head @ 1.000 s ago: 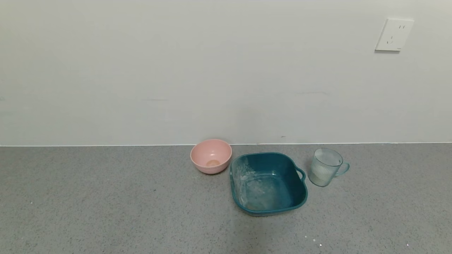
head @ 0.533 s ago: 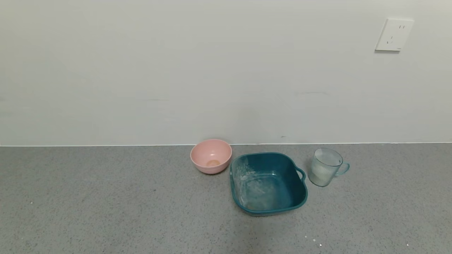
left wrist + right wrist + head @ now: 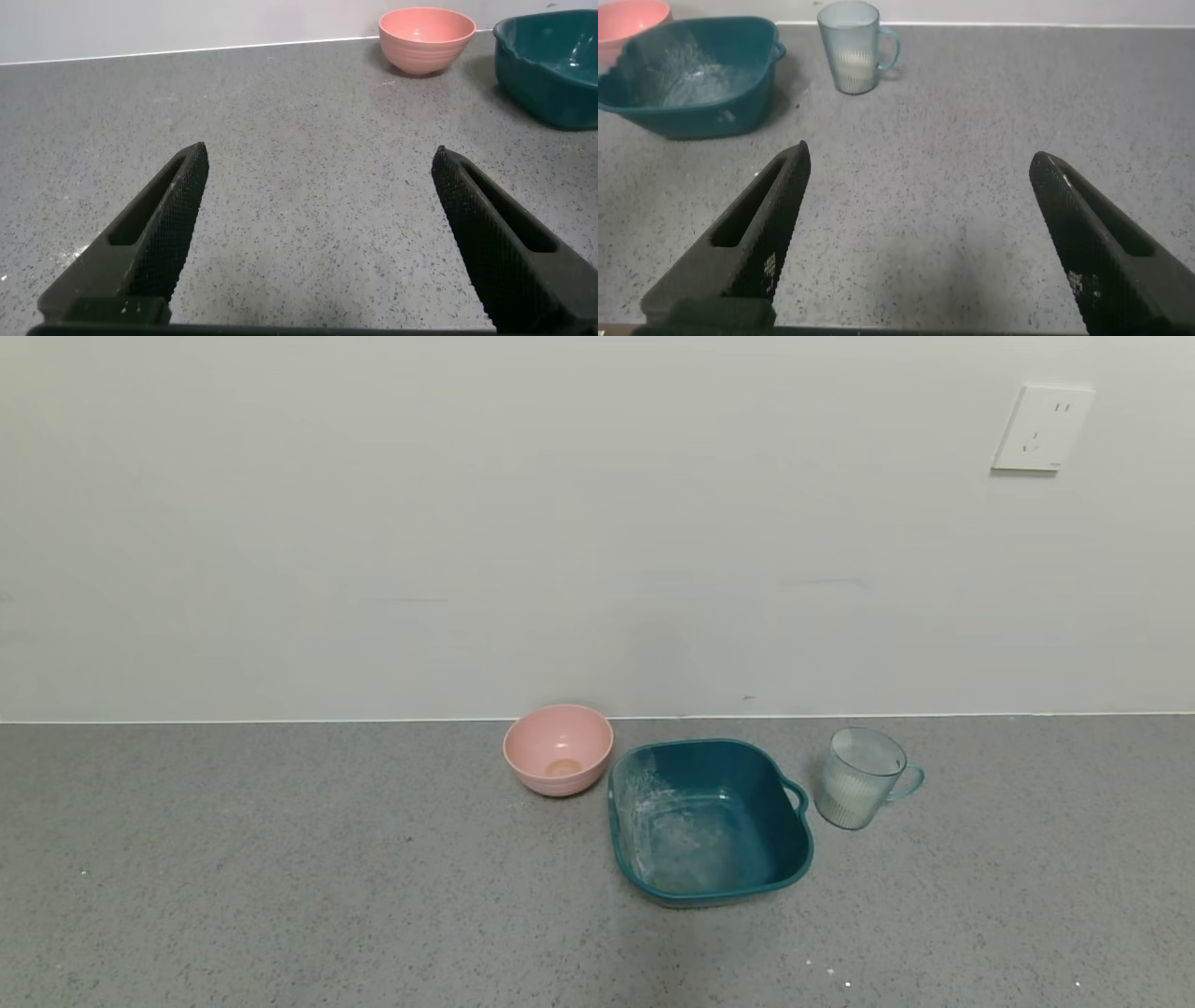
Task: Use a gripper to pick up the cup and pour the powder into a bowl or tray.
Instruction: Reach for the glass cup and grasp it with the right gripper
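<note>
1. Reaching is the step in hand, by my judgement: the cup (image 3: pixel 860 777) stands upright on the desk (image 3: pixel 280 859) and nothing holds it yet.
2. Cup position: it is on the right part of the desk, near the far wall, just beside the right side of the teal basin (image 3: pixel 709 821), apart from it. Its loop handle (image 3: pixel 907 782) points to the right, away from the basin.
3. Pale powder (image 3: pixel 852 65) shows through the ribbed side, filling the lower part of the cup.
4. The basin has its small side loop (image 3: pixel 796 795) turned toward the cup, and a whitish dusting lies on its inside. A pink bowl (image 3: pixel 558 749) stands just left of the basin, a little farther back.
5. The right end effector (image 3: pixel 915 233) has its fingers spread wide and holds nothing; it is high over the near part of the desk, and the cup is well ahead of it.
6. The left end effector (image 3: pixel 318 233) is also spread and holds nothing, over the near left part of the desk, with the pink bowl far ahead.
7. Neither arm appears in the head view.
8. Next move, as I judge it: the right arm is the closer one, so it should go forward to the cup and close on its body or handle, keeping the cup upright so that no powder spills before the basin.
</note>
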Motion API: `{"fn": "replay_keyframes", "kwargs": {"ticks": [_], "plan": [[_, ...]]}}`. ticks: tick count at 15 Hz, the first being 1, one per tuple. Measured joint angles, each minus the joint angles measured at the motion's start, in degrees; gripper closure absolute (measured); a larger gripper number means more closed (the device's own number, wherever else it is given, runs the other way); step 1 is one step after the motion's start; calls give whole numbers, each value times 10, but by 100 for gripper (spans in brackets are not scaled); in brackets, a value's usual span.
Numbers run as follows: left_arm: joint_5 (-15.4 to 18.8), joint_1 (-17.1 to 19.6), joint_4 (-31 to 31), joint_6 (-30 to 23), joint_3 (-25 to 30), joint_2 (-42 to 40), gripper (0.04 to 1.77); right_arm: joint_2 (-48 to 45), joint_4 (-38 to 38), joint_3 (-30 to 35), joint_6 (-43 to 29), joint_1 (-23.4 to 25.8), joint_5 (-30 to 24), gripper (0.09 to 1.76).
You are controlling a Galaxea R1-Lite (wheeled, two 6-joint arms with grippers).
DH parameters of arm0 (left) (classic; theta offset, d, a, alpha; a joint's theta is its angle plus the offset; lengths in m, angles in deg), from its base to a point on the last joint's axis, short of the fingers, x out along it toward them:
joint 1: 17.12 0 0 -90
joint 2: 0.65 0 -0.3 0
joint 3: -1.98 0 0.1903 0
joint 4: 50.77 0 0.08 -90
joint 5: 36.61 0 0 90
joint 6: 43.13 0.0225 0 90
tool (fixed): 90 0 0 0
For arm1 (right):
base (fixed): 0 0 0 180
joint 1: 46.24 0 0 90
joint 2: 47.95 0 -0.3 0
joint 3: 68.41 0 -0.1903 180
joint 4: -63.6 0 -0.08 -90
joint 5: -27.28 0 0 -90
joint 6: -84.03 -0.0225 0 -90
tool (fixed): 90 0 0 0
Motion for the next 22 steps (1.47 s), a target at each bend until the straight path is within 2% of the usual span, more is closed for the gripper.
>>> {"fn": "replay_keyframes", "kwargs": {"ticks": [8, 16, 22], "plan": [[0, 0, 0, 0, 0, 0, 9, 283, 21, -70, 0, -4, -16, 14], [0, 0, 0, 0, 0, 0, 9, 526, 177, -67, 3, -13, -36, 14], [0, 0, 0, 0, 0, 0, 9, 665, 310, -55, 6, -61, -32, 14]]}}
